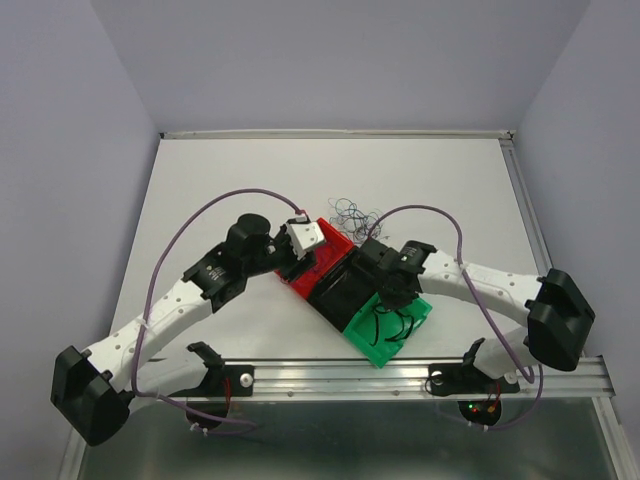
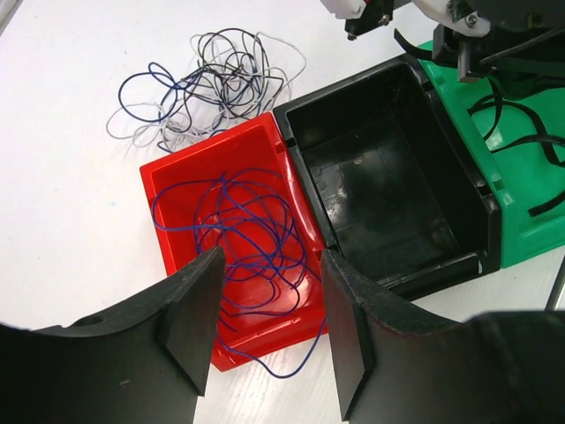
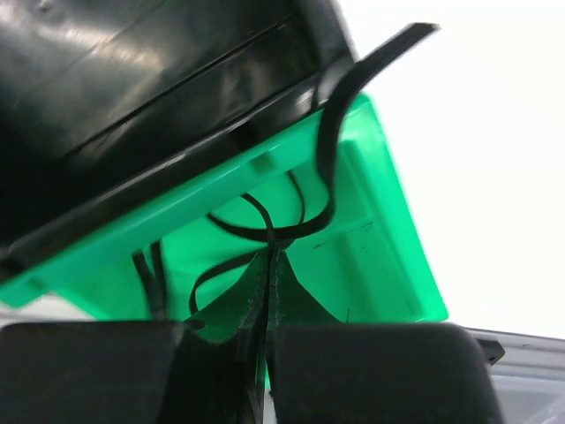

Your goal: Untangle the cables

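Observation:
A loose tangle of black, white and blue-purple cables [image 2: 207,84] lies on the table beyond the red bin [image 2: 168,190]; in the top view the cable tangle [image 1: 355,212] sits behind the bins. A blue-purple cable [image 2: 252,238] is coiled in the red bin, with one loop hanging over its near rim. My left gripper [image 2: 269,331] hovers open above that near rim with nothing between its fingers. My right gripper [image 3: 269,256] is shut on a black cable [image 3: 327,159] inside the green bin [image 3: 388,230]. That cable loops up over the bin's rim.
Red bin [image 1: 318,262], black bin [image 1: 340,292] and green bin [image 1: 390,330] stand in a diagonal row. The black bin [image 2: 380,177] holds nothing. More black cable [image 2: 516,115] lies in the green bin [image 2: 530,230]. A metal rail [image 1: 330,375] runs along the near edge.

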You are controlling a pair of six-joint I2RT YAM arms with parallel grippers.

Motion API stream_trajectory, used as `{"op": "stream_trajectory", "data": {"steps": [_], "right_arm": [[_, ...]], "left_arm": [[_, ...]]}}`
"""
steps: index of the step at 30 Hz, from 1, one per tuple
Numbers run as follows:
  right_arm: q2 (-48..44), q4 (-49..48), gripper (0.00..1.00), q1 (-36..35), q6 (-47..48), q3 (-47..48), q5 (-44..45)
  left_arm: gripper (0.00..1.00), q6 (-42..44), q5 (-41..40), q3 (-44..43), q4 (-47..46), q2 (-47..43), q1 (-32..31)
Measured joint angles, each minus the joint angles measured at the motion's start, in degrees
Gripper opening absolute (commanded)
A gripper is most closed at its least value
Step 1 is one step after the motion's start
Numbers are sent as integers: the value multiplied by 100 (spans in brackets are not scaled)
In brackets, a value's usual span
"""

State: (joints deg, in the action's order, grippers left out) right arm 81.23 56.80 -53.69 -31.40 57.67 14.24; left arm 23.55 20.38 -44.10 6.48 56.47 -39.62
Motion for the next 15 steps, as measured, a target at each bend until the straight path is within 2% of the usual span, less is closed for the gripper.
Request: {"op": "stream_trajectory", "data": {"steps": [8, 15], "right_arm": [[177, -299, 0, 0, -1150, -7, 949], [354, -713, 0, -68, -3195, -551, 1764]], "left_arm": [[58, -7, 9, 190, -39, -278, 0], [58, -26, -131, 328, -90, -535, 0]]}}
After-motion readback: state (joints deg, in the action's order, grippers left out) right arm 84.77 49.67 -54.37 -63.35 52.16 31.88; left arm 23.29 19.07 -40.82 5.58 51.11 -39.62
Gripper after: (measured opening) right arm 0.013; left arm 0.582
